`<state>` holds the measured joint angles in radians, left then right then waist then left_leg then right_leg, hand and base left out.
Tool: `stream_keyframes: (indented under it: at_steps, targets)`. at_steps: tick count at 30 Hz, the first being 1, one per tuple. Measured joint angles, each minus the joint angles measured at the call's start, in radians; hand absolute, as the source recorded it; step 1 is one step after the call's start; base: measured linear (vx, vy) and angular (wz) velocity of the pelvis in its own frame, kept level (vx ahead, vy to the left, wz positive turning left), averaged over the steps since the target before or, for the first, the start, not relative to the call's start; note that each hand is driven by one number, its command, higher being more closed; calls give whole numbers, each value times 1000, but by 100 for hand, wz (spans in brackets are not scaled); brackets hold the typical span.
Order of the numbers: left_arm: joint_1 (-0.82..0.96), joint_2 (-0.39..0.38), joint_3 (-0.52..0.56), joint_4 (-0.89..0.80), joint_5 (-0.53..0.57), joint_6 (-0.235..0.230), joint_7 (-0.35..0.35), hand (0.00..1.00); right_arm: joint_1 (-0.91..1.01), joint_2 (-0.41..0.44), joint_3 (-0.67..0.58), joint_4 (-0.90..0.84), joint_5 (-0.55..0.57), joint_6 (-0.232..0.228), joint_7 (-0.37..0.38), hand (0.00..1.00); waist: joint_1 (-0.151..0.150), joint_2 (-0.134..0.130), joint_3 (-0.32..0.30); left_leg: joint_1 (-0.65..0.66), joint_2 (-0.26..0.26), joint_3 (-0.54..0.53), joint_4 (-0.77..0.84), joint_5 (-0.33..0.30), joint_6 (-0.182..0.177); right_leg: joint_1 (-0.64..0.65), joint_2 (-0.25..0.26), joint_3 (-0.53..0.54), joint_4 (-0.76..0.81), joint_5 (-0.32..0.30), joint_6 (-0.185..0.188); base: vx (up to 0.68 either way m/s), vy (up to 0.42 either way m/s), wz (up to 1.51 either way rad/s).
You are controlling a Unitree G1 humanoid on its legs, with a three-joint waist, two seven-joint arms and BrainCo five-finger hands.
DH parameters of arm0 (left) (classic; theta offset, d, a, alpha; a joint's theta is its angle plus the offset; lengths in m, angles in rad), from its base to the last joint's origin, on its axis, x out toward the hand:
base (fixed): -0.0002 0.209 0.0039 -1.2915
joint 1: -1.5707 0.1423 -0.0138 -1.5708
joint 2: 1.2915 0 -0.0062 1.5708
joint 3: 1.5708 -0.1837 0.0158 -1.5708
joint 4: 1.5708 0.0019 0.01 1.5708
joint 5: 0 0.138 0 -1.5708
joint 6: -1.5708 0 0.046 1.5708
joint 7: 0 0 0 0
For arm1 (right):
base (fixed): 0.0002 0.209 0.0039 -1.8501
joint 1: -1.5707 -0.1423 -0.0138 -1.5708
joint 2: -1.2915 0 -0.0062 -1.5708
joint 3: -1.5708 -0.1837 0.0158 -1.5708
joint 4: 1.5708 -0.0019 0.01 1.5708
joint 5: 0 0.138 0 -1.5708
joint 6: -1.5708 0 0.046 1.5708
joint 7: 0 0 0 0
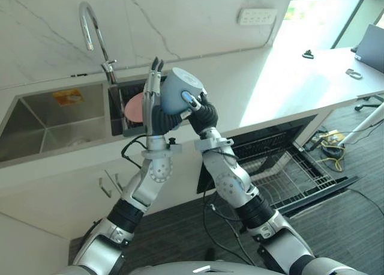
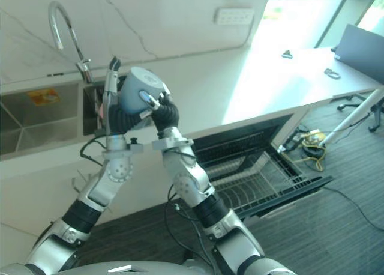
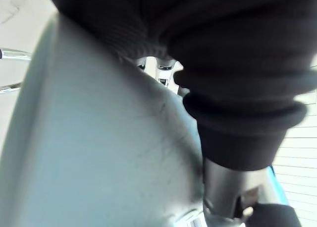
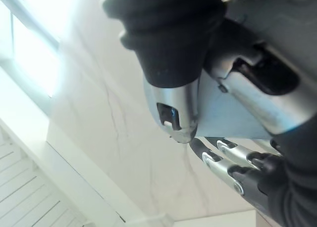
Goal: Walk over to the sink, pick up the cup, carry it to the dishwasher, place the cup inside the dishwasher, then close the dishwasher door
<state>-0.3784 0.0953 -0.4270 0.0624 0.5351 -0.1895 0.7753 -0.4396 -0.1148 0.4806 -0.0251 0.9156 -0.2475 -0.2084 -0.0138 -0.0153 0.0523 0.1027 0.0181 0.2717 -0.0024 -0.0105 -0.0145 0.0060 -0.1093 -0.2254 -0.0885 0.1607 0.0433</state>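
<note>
A grey-blue cup (image 1: 179, 87) is held up in front of the marble wall, tilted, between both hands and above the counter edge beside the sink (image 1: 54, 122). My left hand (image 1: 157, 111) stands with straight fingers (image 1: 153, 83) flat against the cup's left side. Round the cup's right side my right hand (image 1: 204, 114) is curled, its thumb (image 1: 191, 99) lying over the cup wall. The cup's grey wall (image 3: 99, 152) shows very close in the left wrist view. The dishwasher (image 1: 282, 167) stands open below the counter at the right, with its wire rack (image 1: 294, 173) pulled out over the lowered door (image 1: 327, 191).
A curved steel faucet (image 1: 90, 29) rises behind the sink. A pink plate (image 1: 135, 107) stands in a dark drainer just left of the hands. Small items (image 1: 354, 74) lie on the white counter at far right. Cables (image 1: 327, 144) lie on the floor past the dishwasher door.
</note>
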Motion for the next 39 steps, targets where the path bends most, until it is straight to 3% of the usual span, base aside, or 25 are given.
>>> stream_keyframes:
  at_steps: [4,7,12,14,20,23,25,28,30,31,32,34,35,37,39]
  targets:
    - [2,-1,-13,-15,1,-1,0,0,7,19,3,-6,1,-63,-40,100,-2,1,0,0,0,3,0,-3,-5,-2,4,7,0,-2,4,0,0,-3]
    - [21,-12,-36,-19,42,-28,0,0,47,57,-94,-47,3,-111,-67,100,4,3,1,0,-1,5,1,-5,-4,-3,5,13,0,-2,8,0,0,0]
    - [112,-12,-52,-24,69,-42,4,0,118,54,-422,-101,52,-296,-108,100,-6,11,0,5,-5,31,2,-14,6,-8,4,38,0,2,15,7,22,-13]
    - [112,-11,-32,-28,68,-50,14,0,170,32,-503,-116,66,-341,-114,100,-16,19,0,6,-6,37,2,-16,9,-9,4,48,0,6,21,21,22,-12]
    - [103,-11,-3,-69,55,-56,55,0,264,-19,-675,-115,67,-401,-138,100,-49,51,1,20,-3,65,2,-30,10,-8,9,76,0,10,21,13,11,-14]
    - [94,-12,20,-73,-36,-79,42,0,289,-24,-762,-115,60,-409,-142,100,-58,51,2,20,-2,68,2,-36,3,-8,10,78,0,4,27,-5,-3,-3]
    - [100,-18,59,-73,-195,-115,-54,0,335,-24,-818,-114,37,-404,-141,100,-61,49,4,19,-3,67,1,-37,3,-8,9,79,0,3,28,0,0,0]
    - [136,-16,56,-76,-245,-185,-184,0,376,-23,-856,-113,16,-391,-126,100,-71,49,10,16,-4,64,0,-39,4,-10,6,78,1,1,31,-5,-1,4]
    - [173,-15,-26,-88,-329,-211,-368,0,409,-24,-878,-92,-34,-352,-97,100,-73,48,12,13,-7,60,-1,-42,5,-11,1,76,3,-2,35,13,10,6]
    - [181,-16,-51,-89,-362,-211,-419,0,411,-25,-878,-74,-59,-340,-91,100,-74,48,13,12,-7,59,-1,-42,5,-11,-1,76,3,-3,36,14,14,4]
    - [205,-16,-113,-89,-491,-187,-592,0,419,-32,-876,-32,-126,-295,-71,100,-76,47,13,2,-7,58,-1,-45,6,-14,-2,75,6,-4,39,0,0,0]
    - [228,-18,-141,-89,-620,-132,-741,0,428,-49,-874,-7,-179,-247,-49,100,-74,49,16,2,-8,54,-2,-46,6,-14,-3,72,7,-7,41,12,-2,5]
    - [238,-17,-147,-89,-655,-116,-782,0,428,-56,-873,4,-191,-235,-42,100,-74,49,16,4,-8,53,-3,-47,5,-14,-4,72,7,-7,41,37,-6,8]
    - [292,13,-206,-86,-809,-17,-970,0,428,-115,-875,81,-255,-163,-14,100,-71,50,17,2,-9,43,-3,-48,6,-14,-6,63,7,-6,39,41,-8,12]
    - [325,29,-228,-55,-886,54,-1044,0,424,-152,-877,139,-281,-125,-8,100,-70,47,22,-2,-9,30,-2,-44,12,-10,-8,50,7,-6,39,25,-12,18]
